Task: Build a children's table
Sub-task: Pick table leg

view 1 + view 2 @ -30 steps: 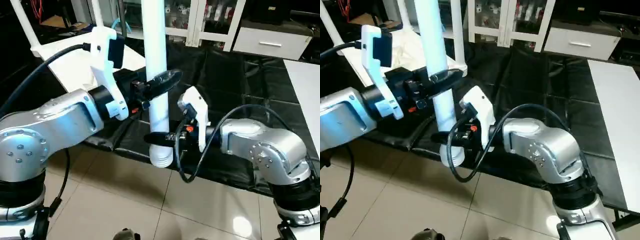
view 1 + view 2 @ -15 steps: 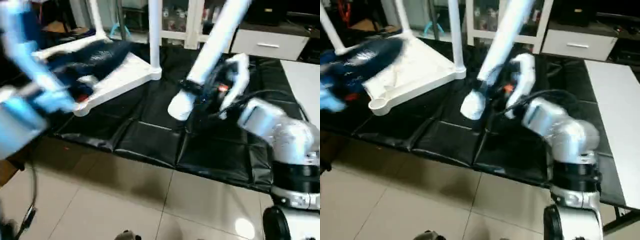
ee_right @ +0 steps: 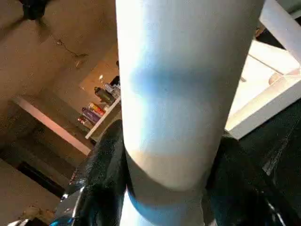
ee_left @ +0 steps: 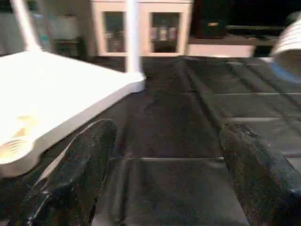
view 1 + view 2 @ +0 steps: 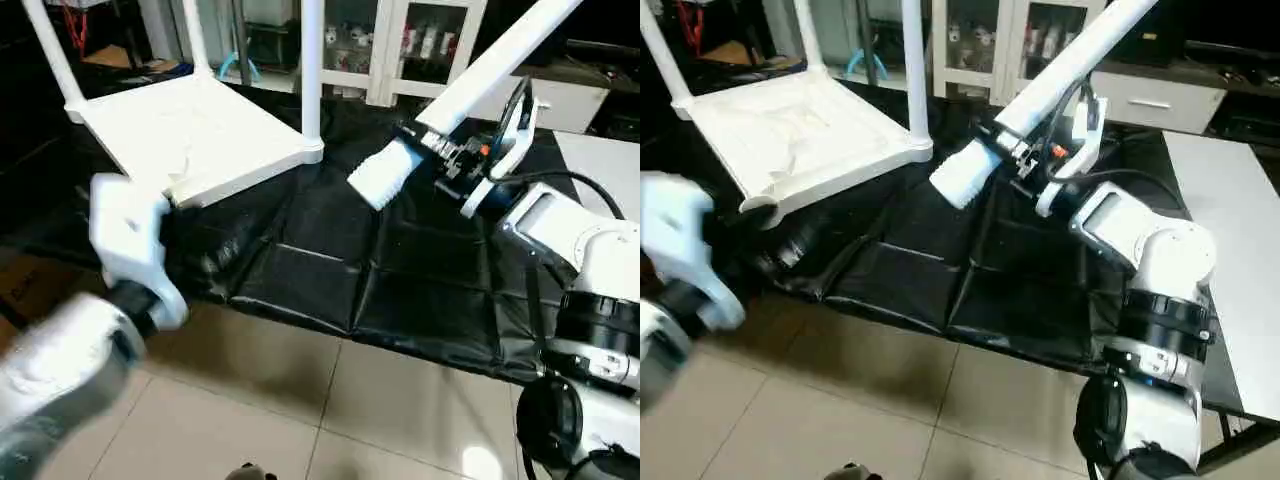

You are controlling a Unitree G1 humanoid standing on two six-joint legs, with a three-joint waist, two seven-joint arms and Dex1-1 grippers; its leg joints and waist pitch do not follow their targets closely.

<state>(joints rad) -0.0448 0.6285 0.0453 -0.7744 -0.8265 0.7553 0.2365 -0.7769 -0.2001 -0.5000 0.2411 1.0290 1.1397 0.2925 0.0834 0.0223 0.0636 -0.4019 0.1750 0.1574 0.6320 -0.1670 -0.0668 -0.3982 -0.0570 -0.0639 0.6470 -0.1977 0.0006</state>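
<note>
Tabletop [image 5: 190, 135] lies upside down on the black worktable mat [image 5: 420, 300], its ribbed underside facing up, and it is the biggest piece of the job. Three white legs rise from its corner sockets: one at the near right corner [image 5: 311, 70], two more at the far side [image 5: 45, 55] [image 5: 195, 35]. The near left corner socket [image 5: 758, 207] looks open and bare, so by this count three legs are in and one is left to fit. That fourth leg [image 5: 470, 85] is in the air over the mat to the right of the tabletop, tilted, with its ribbed screw end [image 5: 378, 178] pointing down toward the mat and its slim end running up past the picture's top. The right gripper [image 5: 440, 160] is closed around it just above the screw end; in the right wrist view the dark fingers [image 3: 106, 165] press on both sides of the white shaft. The left gripper [image 4: 164, 179] hangs low over the mat just beside the empty socket, its two fingers spread wide with nothing between them. What remains, as I judge it, is to carry the held leg across to the bare corner, stand it upright over the socket, and twist it home; then the table would need turning onto its feet.
</note>
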